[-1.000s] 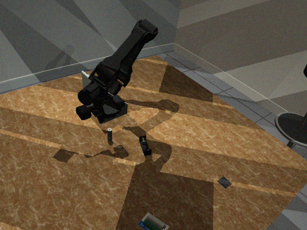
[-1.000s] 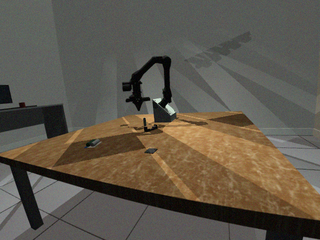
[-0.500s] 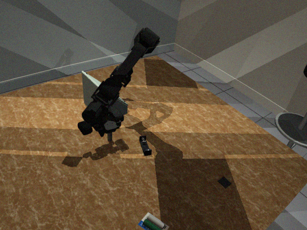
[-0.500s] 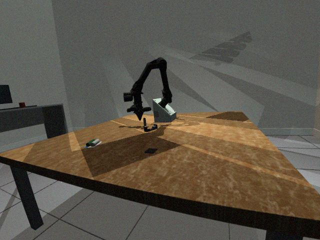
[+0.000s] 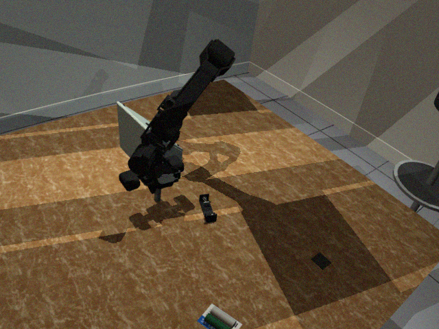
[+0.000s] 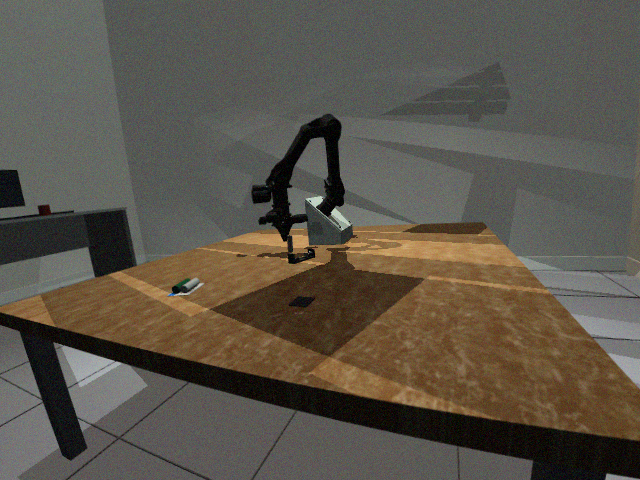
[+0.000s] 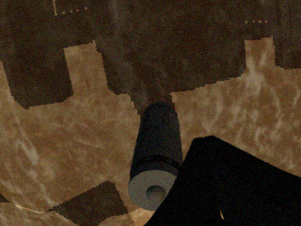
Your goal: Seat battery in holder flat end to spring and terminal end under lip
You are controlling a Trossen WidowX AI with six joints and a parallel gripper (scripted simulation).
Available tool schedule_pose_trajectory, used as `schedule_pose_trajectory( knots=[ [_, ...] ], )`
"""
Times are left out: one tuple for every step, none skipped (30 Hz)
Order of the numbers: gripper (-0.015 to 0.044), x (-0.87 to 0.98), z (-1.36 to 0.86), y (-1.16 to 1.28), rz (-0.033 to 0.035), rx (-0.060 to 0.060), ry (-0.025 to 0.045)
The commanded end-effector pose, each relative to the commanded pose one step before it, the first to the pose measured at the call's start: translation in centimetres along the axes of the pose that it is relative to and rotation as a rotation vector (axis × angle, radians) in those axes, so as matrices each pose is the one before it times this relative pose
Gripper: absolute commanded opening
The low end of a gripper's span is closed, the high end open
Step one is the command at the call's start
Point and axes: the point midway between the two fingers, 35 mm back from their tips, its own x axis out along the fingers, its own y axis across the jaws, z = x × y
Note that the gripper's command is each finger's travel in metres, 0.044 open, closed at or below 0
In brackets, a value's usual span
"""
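Observation:
The dark battery [image 5: 158, 195] [image 6: 290, 243] [image 7: 156, 141] stands upright on the table, its pale terminal end up. My gripper [image 5: 154, 190] [image 6: 284, 238] [image 7: 203, 146] is shut with nothing between its fingers. Its tips are close by the battery's top, and in the wrist view they cover the right edge of that top. I cannot tell whether they touch it. The black holder [image 5: 208, 212] [image 6: 292, 259] lies on the table a short way from the battery, empty, with a small pale coil showing near one end in the top view.
A pack with a green and a grey cylinder [image 5: 217, 319] [image 6: 188, 285] lies far from the holder. A thin black square [image 5: 321, 260] [image 6: 301, 301] lies on the table. The arm's pale wedge-shaped base [image 5: 130, 132] [image 6: 321, 230] stands behind the gripper.

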Motion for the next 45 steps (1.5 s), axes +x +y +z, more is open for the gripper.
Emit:
schedule_pose_trajectory(
  knots=[
    [0.0,-0.044,0.035,0.823,0.00213,0.0021,-0.00611],
    [0.0,0.002,0.0,0.167,0.00014,0.0,0.00002],
    [0.0,0.003,-0.001,0.167,0.00016,0.0,0.00002],
    [0.0,0.003,-0.003,0.167,0.00018,0.0,0.00003],
    [0.0,0.004,-0.004,0.166,0.00019,0.0,0.00003],
    [0.0,0.005,-0.006,0.166,0.00021,0.0,0.00003],
    [0.0,0.005,-0.007,0.166,0.00022,0.0,0.00004],
    [0.0,0.006,-0.008,0.166,0.00024,0.0,0.00004],
    [0.0,0.007,-0.01,0.166,0.00026,0.0,0.00005],
    [0.0,0.007,-0.011,0.165,0.00027,0.0,0.00005],
    [0.0,0.008,-0.012,0.165,0.00029,0.0,0.00006],
    [0.0,0.008,-0.014,0.165,0.0003,0.0,0.00006],
    [0.0,0.009,-0.015,0.165,0.00032,0.0,0.00007],
    [0.0,0.01,-0.016,0.164,0.00033,0.0,0.00007],
    [0.0,0.01,-0.018,0.164,0.00035,0.0,0.00008],
    [0.0,0.011,-0.019,0.164,0.00037,0.0,0.00008],
    [0.0,0.012,-0.02,0.163,0.00038,0.0,0.00009],
    [0.0,0.012,-0.022,0.163,0.0004,0.0,0.00009],
    [0.0,0.013,-0.023,0.163,0.00041,0.0,0.0001],
    [0.0,0.013,-0.024,0.162,0.00043,-0.0001,0.00011],
    [0.0,0.011,-0.021,0.132,0.00036,0.0,0.00009],
    [0.0,-0.134,0.077,-0.603,-0.00304,-0.0013,0.00591],
    [0.0,-0.413,0.063,-0.019,-0.00068,0.0002,-0.00047],
    [0.0,-0.699,0.087,-0.02,-0.00096,0.0004,-0.00072],
    [0.0,-0.873,0.077,-0.004,-0.00089,0.0004,-0.00078],
    [0.0,-0.89,0.043,0.02,-0.00057,0.0004,-0.00068],
    [0.0,-0.904,0.009,0.046,-0.00025,0.0003,-0.00059],
    [0.0,-0.917,-0.025,0.073,0.00008,0.0002,-0.00052],
    [0.0,-0.927,-0.06,0.101,0.00041,0.0002,-0.00045],
    [0.0,-0.935,-0.094,0.13,0.00074,0.0001,-0.0004],
    [0.0,-0.767,-0.102,0.129,0.00086,0.0,-0.0003],
    [0.0,-0.462,-0.072,0.087,0.00062,0.0,-0.00017],
    [0.0,-0.154,-0.026,0.031,0.00022,0.0,-0.00006],
    [0.0,0.0,0.0,0.0,0.0,0.0,0.0],
    [0.0,0.0,0.0,0.0,0.0,0.0,0.0],
    [0.0,0.0,0.0,0.0,0.0,0.0,0.0],
    [0.0,0.0,0.0,0.0,0.0,0.0,0.0],
    [0.0,0.0,0.0,0.0,0.0,0.0,0.0],
    [0.0,0.0,0.0,0.0,0.0,0.0,0.0],
    [0.0,0.0,0.0,0.0,0.0,0.0,0.0],
    [0.0,0.362,-0.037,0.053,0.00748,0.0067,-0.00016],
    [0.0,0.0,0.0,0.0,0.0,0.0,0.0],
    [0.0,0.0,0.0,0.0,0.0,0.0,0.0],
    [0.0,0.0,0.0,0.0,0.0,0.0,0.0],
    [0.0,0.0,0.0,0.0,0.0,0.0,0.0]
  ],
)
